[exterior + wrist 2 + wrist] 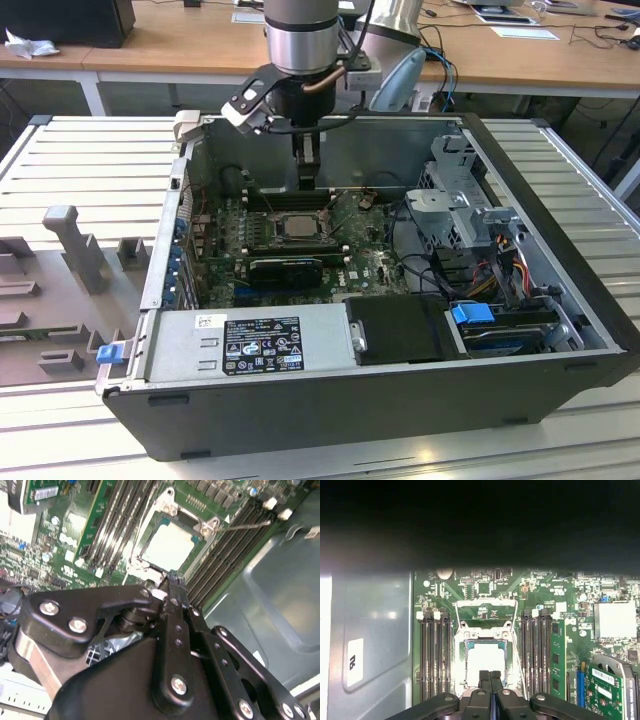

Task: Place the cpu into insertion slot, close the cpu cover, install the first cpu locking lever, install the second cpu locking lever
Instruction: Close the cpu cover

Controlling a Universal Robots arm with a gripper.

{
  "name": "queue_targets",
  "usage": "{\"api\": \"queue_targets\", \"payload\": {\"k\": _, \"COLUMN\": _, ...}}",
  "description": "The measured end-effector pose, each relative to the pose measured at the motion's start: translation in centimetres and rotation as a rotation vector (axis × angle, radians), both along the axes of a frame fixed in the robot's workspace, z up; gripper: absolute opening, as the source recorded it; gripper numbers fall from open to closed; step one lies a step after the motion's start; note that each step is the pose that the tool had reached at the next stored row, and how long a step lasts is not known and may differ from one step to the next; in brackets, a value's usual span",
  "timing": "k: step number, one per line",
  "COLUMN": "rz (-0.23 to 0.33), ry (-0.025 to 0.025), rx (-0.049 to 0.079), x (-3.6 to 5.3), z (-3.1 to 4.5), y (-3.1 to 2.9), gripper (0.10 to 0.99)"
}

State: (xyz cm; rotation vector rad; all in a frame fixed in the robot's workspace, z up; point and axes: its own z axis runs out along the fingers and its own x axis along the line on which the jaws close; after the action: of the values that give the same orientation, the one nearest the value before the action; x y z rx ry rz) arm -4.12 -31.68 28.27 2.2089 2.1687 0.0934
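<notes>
cpu (485,661) is sitting flat in the insertion slot (461,656) on the green board, pale top showing. claw (490,679) hangs above the slot's edge, fingers pinched together on nothing. Its tips are a little way above the chip, touching nothing.

Gripper (169,582) hogs the foreground here, all black linkage, with the fingers (172,605) pressed together and their tips a little way above the edge of the cpu cover (202,530), not touching it. The cpu (170,545) sits inside that frame, with long black memory slots (115,520) either side on the green board (65,540). A thin metal rod (245,526) pokes out across the slots toward the grey case wall (270,595).
</notes>
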Motion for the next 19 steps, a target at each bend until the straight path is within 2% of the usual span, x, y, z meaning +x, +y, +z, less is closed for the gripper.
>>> {"api": "queue_targets", "payload": {"k": 3, "rz": 0.0, "ry": 0.0034, "rx": 0.0, "x": 0.73, "z": 0.06, "y": -0.01, "gripper": 0.106}}
{"api": "queue_targets", "payload": {"k": 5, "rz": 0.0, "ry": 0.0044, "rx": 0.0, "x": 0.81, "z": 0.23, "y": 0.0, "gripper": 0.106}}
{"api": "queue_targets", "payload": {"k": 9, "rz": 0.0, "ry": 0.0112, "rx": 0.0, "x": 2.82, "z": -0.01, "y": 0.0, "gripper": 0.106}}
{"api": "queue_targets", "payload": {"k": 14, "rz": 0.0, "ry": 0.0114, "rx": 0.0, "x": 2.95, "z": -1.16, "y": -0.01, "gripper": 0.106}}
{"api": "queue_targets", "payload": {"k": 19, "rz": 0.0, "ry": 0.0114, "rx": -0.001, "x": 3.34, "z": -1.56, "y": -0.01, "gripper": 0.106}}
